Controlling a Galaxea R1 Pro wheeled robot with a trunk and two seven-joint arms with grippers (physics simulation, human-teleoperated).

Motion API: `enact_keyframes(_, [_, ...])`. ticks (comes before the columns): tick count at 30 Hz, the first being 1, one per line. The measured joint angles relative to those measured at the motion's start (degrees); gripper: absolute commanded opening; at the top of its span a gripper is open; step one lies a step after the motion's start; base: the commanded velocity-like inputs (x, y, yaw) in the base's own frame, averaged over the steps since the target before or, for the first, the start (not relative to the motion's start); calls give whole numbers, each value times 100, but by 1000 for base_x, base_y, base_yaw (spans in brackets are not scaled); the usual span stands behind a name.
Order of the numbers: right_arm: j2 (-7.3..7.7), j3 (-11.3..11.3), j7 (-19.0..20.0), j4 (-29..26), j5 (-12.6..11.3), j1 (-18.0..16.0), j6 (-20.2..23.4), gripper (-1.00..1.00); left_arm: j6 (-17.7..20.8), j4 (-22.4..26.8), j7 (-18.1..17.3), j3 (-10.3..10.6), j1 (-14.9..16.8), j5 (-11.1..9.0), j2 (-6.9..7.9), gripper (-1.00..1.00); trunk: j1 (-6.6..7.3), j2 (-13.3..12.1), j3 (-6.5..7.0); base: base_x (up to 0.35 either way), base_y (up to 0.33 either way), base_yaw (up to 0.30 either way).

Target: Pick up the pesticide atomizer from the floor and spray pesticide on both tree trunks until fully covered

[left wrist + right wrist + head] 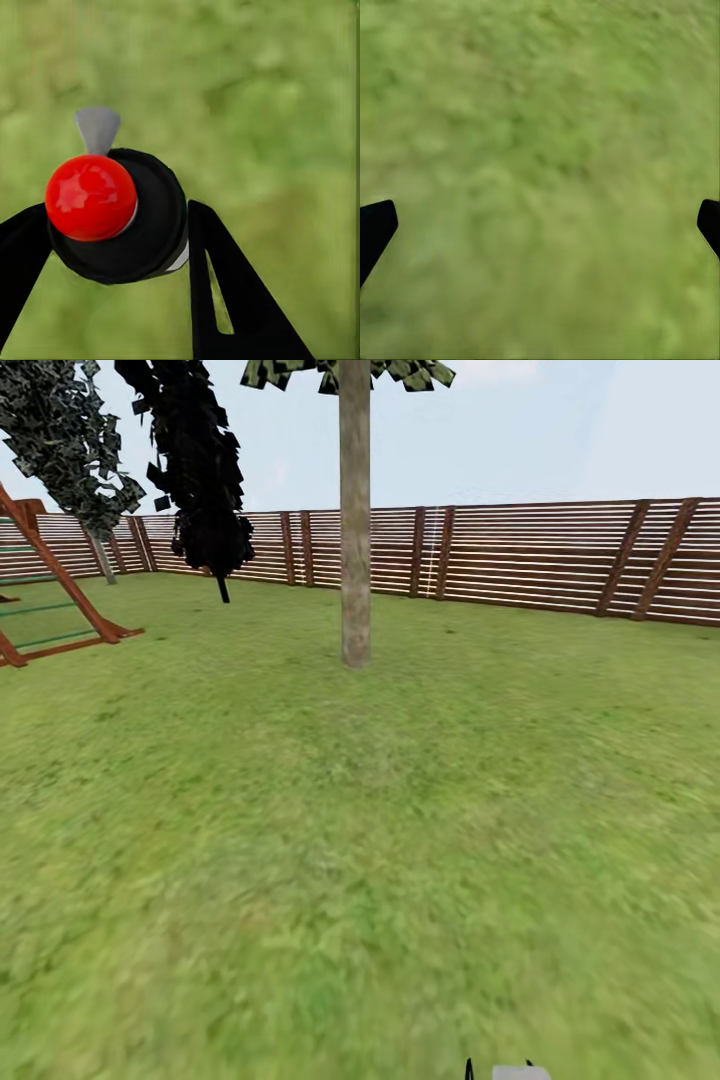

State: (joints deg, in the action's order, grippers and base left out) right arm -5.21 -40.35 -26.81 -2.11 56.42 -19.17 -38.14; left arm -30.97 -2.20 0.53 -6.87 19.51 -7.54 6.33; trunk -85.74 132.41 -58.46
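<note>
Two black fingers of the left hand (pixel 112 240) were clamped on the pesticide atomizer (pixel 124 217), one on each side of its round black body. Its red top (pixel 91 197) faced the left wrist camera, so the bottle's long axis ran roughly toward that camera, and a small grey nozzle (pixel 97 129) jutted from behind the red top. Blurred lawn lay beneath it. The right hand (pixel 540 225) was spread wide, its fingertips (pixel 375 225) at opposite edges of the right wrist view with nothing but grass between them.

Outward from there, in the head view, the tree trunk (pixel 354 520) stood straight ahead of the robot and well apart, across an open stretch of lawn (pixel 360 840), with the slatted wooden fence (pixel 560 560) behind it and a wooden play frame (pixel 50 580) off to the left. No pesticide specks showed on the trunk. Since the left hand carried the atomizer, the coming move likely turned on closing that gap and swinging the nozzle toward the trunk.
</note>
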Motion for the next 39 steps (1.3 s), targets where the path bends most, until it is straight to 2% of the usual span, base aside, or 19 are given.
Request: enact_keyframes(39, [-6,0,7,0,3,1,-2,100,-5,0,2,2,0,0,0,-100,0,0,0,339,0,0])
